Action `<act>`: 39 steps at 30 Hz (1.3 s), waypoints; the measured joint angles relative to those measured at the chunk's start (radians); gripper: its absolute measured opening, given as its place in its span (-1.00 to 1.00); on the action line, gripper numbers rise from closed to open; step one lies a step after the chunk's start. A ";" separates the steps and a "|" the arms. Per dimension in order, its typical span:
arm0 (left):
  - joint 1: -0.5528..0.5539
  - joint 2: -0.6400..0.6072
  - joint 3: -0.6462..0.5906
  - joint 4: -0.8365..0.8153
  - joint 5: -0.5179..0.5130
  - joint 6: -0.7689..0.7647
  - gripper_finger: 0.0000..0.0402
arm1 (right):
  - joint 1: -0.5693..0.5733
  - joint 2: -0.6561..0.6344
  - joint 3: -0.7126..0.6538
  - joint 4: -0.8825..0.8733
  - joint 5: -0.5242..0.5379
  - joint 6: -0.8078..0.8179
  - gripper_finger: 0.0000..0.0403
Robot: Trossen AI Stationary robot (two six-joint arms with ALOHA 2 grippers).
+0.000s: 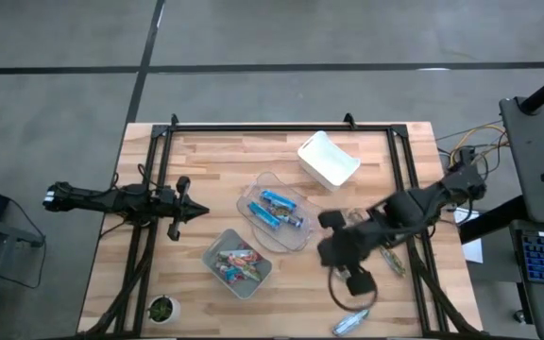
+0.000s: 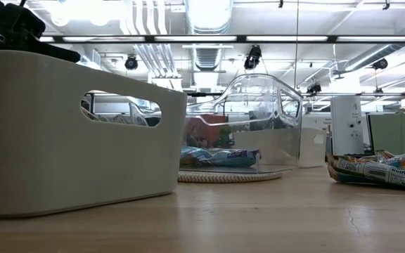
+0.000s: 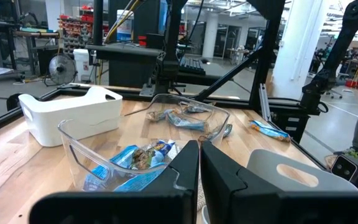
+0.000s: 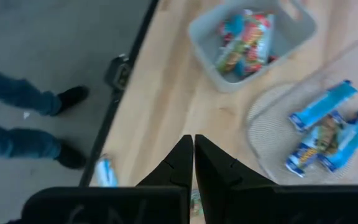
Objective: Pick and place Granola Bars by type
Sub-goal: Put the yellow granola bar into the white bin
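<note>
On the left side of the wooden tabletop (image 1: 206, 179) the left gripper (image 1: 196, 212) waits with clenched, empty jaws. Beside it, the grey plastic bin (image 1: 239, 263) holds red and orange bars, and the clear plastic bin (image 1: 274, 222) holds bright blue bars, so sorting is partly done. The right gripper (image 1: 355, 280), jaws also clenched and empty, hangs near loose greenish-brown wrapped bars (image 1: 393, 262) by the right edge, probably its next target.

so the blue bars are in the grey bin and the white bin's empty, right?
Not quite. The blue bars lie in the clear bin, as the high view shows; the grey bin holds the red and orange ones. The white bin does look empty.
</note>
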 joint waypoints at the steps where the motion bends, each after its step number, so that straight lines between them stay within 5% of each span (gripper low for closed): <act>1: 0.000 0.000 0.000 0.000 0.000 0.000 -1.00 | 0.020 -0.002 0.000 0.000 0.000 0.000 -0.96; 22: 0.000 0.000 0.000 0.000 0.000 0.000 -1.00 | 0.263 0.019 0.001 -0.021 -0.001 0.011 -0.96; 39: 0.000 0.000 0.000 0.000 0.000 0.000 -1.00 | 0.382 0.090 -0.002 -0.027 -0.010 0.187 -0.96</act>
